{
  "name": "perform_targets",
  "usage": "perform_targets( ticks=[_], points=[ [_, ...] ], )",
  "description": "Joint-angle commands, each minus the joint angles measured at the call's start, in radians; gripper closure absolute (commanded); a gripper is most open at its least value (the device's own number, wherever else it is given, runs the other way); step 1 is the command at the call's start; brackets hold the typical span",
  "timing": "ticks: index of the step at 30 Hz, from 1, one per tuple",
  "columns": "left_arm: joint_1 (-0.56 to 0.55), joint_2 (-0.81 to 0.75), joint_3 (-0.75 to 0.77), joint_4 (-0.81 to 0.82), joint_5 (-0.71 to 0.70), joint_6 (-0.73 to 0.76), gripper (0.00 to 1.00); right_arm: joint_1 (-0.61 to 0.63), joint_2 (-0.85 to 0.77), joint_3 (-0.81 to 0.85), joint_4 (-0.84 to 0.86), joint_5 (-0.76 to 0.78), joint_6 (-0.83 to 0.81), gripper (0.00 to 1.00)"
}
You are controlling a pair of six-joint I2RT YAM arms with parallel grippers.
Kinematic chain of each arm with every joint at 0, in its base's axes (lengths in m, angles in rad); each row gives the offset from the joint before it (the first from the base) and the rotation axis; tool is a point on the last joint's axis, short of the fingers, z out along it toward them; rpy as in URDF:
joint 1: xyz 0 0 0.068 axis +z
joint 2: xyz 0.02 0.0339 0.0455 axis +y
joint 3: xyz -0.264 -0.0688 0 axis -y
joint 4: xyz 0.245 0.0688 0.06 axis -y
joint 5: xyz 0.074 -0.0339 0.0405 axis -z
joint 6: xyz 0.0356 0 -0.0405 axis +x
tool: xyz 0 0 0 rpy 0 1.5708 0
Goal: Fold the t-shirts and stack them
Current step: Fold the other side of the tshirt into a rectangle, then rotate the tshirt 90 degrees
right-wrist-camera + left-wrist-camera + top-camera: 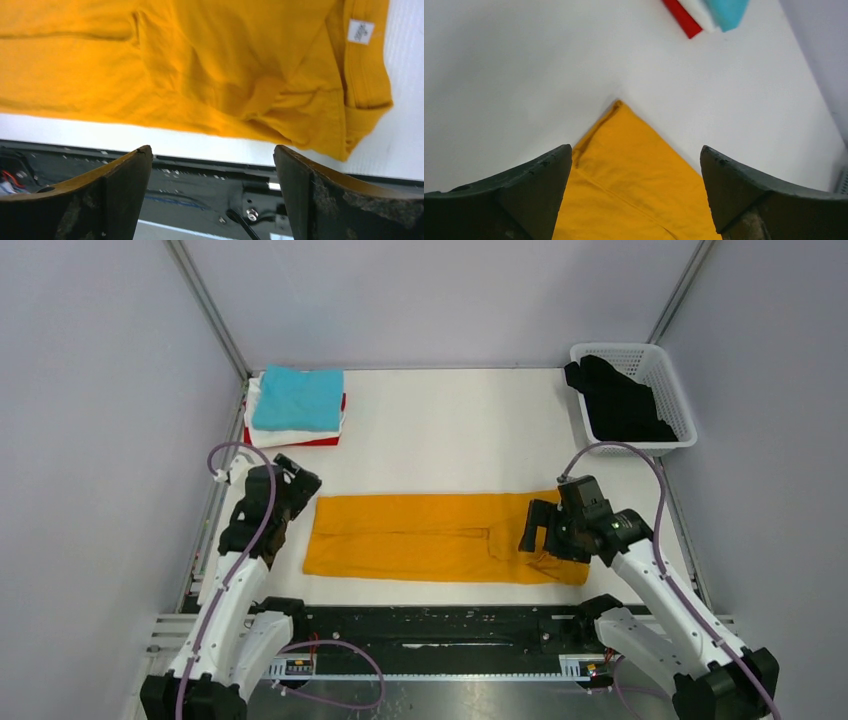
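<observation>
The mustard-orange cloth t-shirt [440, 537] lies on the white counter [450, 430] as a long band, so the lengthwise fold looks done. A crosswise fold likely follows, needing a pinch at one end. Left claw [636, 155] hovers spread wide at its left end, right claw [212, 155] likewise by the collar end, both empty. The turquoise-topped stack [296, 405] sits far left.

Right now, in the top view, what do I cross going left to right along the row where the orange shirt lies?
left gripper, open, at the shirt's left end → mustard-orange t-shirt, lying in a long strip → right gripper, open over the shirt's right end
</observation>
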Motion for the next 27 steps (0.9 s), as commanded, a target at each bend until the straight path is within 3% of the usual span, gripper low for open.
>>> perform_targets(
  ticks=[1,4,8,14,18,22,27],
  points=[
    [-0.016,0.175,0.084,0.095,0.271,0.041,0.01,0.005,0.13,0.047,0.194,-0.041,0.087,0.01],
    [-0.064,0.382,0.135,0.102,0.349,0.077,0.01,0.004,0.266,0.071,0.307,-0.06,0.12,0.01],
    [-0.126,0.514,0.159,0.105,0.326,0.094,0.01,0.0,0.428,0.115,0.335,-0.006,0.127,0.01],
    [-0.131,0.534,0.094,0.12,0.293,0.094,0.01,0.0,0.542,0.024,0.368,-0.01,0.183,0.01],
    [-0.13,0.54,0.024,0.162,0.311,0.078,0.01,-0.002,0.646,0.047,0.427,-0.043,0.203,0.0],
    [-0.141,0.545,-0.03,0.185,0.318,0.053,0.01,-0.036,0.812,0.177,0.443,-0.06,0.187,0.0],
    [-0.197,0.53,-0.07,0.201,0.32,-0.024,0.01,-0.073,1.075,0.551,0.288,-0.043,0.121,0.01]
  ],
)
